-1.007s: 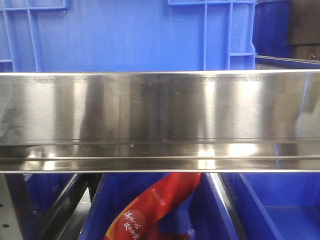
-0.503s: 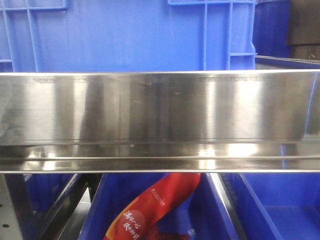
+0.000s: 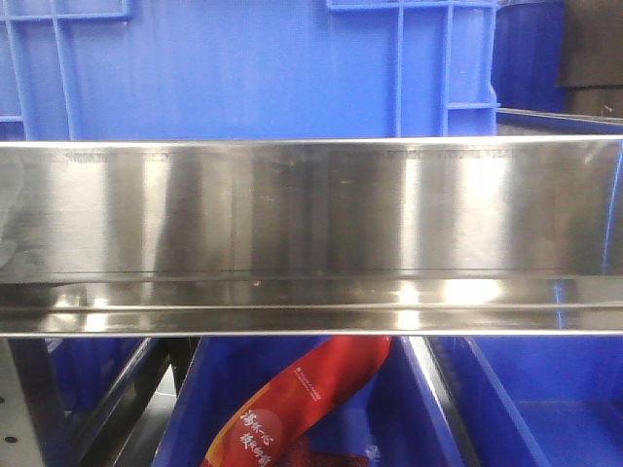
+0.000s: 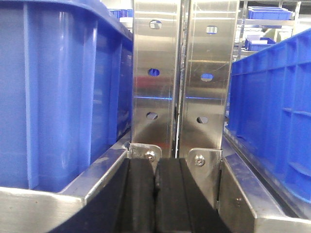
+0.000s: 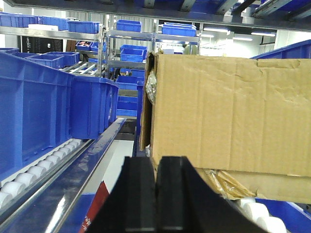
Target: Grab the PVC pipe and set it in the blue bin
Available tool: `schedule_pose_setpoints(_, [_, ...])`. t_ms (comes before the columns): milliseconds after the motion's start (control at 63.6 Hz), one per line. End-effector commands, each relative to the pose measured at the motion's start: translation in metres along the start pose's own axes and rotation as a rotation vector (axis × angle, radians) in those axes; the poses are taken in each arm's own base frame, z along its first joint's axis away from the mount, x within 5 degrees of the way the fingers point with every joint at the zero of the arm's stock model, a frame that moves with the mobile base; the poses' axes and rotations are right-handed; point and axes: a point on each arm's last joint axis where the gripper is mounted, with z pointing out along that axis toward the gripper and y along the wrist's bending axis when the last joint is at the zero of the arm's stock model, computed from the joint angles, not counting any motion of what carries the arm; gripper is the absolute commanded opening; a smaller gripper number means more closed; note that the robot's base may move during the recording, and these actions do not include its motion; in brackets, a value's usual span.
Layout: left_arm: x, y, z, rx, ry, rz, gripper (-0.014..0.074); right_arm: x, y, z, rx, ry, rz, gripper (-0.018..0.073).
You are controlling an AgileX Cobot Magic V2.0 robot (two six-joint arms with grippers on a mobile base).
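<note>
A: Is the white pipe seen anywhere?
B: Nope, not in any view. Left gripper (image 4: 154, 187) is pressed together before steel posts (image 4: 180, 77); right gripper (image 5: 156, 194) is pressed together near a cardboard box (image 5: 228, 114).

One brown corrugated cardboard box (image 5: 228, 114), one red printed plastic packet (image 3: 292, 404) in the front view, two perforated upright steel posts (image 4: 153, 77) in the left wrist view, and two large blue plastic crates (image 4: 58, 92) flanking them
</note>
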Motion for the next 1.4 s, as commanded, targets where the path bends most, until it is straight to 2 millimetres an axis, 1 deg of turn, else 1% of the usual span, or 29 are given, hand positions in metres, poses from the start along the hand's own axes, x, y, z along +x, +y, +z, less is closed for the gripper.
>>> schedule_pose_setpoints(0, [-0.003, 0.0, 0.0, 0.0, -0.026, -0.011, -0.0111, 0.0, -0.001, 0.0, 0.01, -0.019, -0.001, -0.0163])
schedule_pose_setpoints(110, [-0.003, 0.0, 0.0, 0.0, -0.026, -0.011, -0.0111, 0.012, -0.001, 0.0, 0.013, -0.005, -0.001, -0.0163])
schedule_pose_setpoints(189, [-0.003, 0.0, 0.0, 0.0, -0.026, -0.011, -0.0111, 0.008, -0.001, 0.0, 0.02, -0.051, -0.001, -0.0163])
schedule_pose_setpoints(220, [-0.003, 0.0, 0.0, 0.0, -0.026, -0.011, -0.0111, 0.01, -0.001, 0.0, 0.016, -0.024, -0.001, -0.0163])
schedule_pose_setpoints(440, [-0.003, 0.0, 0.0, 0.0, -0.026, -0.011, -0.0111, 0.013, -0.001, 0.0, 0.017, 0.012, -0.002, -0.0163])
schedule_pose_setpoints(676, [-0.003, 0.0, 0.0, 0.0, -0.026, -0.011, -0.0111, 0.013, -0.002, 0.0, 0.048, 0.013, 0.007, -0.0163])
schedule_pose_setpoints(1384, [-0.003, 0.0, 0.0, 0.0, -0.026, -0.011, -0.0111, 0.013, 0.0, 0.0, 0.011, 0.013, 0.013, -0.0163])
